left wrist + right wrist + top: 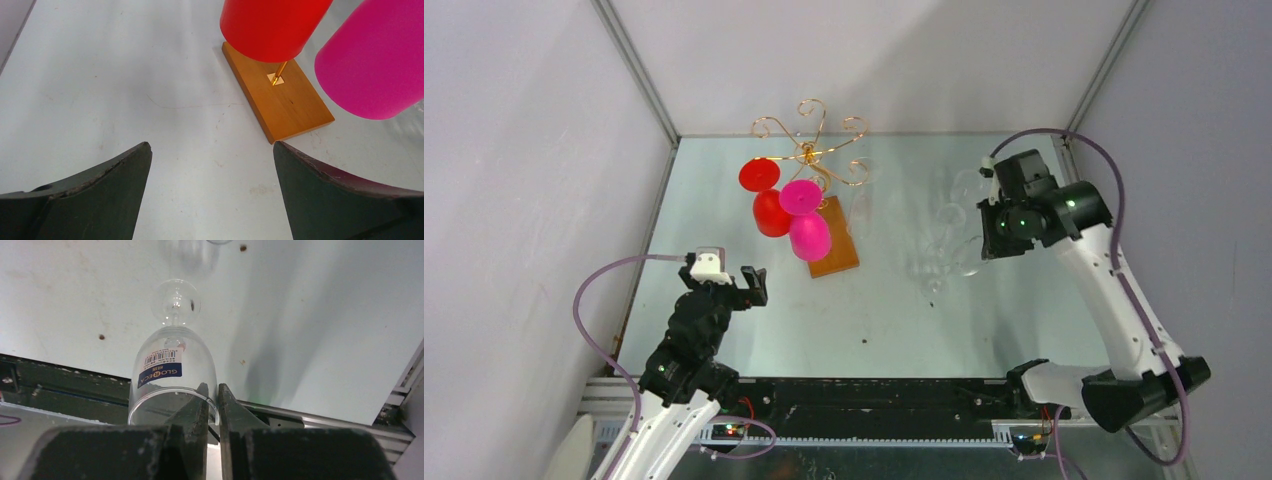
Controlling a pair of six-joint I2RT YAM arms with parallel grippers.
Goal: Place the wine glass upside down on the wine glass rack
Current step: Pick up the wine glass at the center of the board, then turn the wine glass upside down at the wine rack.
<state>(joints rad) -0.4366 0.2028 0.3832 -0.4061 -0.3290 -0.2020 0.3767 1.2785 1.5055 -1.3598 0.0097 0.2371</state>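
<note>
A clear wine glass (pixel 172 365) with a barcode label hangs from my right gripper (pixel 213 387). That gripper is shut on the glass's rim, one finger inside the bowl and one outside, with stem and foot pointing away toward the table. In the top view the right gripper (pixel 987 240) holds the glass (pixel 969 258) above the table's right half. The wine glass rack (pixel 809 150), gold scrolls on a wooden base (pixel 280 100), stands at the back centre. My left gripper (pixel 212 150) is open and holds nothing, just short of that base.
A red glass (pixel 769 210) and a pink glass (pixel 807 232) hang upside down on the rack, close above my left gripper (pixel 732 275). Faint clear glass shapes (pixel 944 225) show beside the held glass. Grey walls close in the table; a black rail runs along its near edge.
</note>
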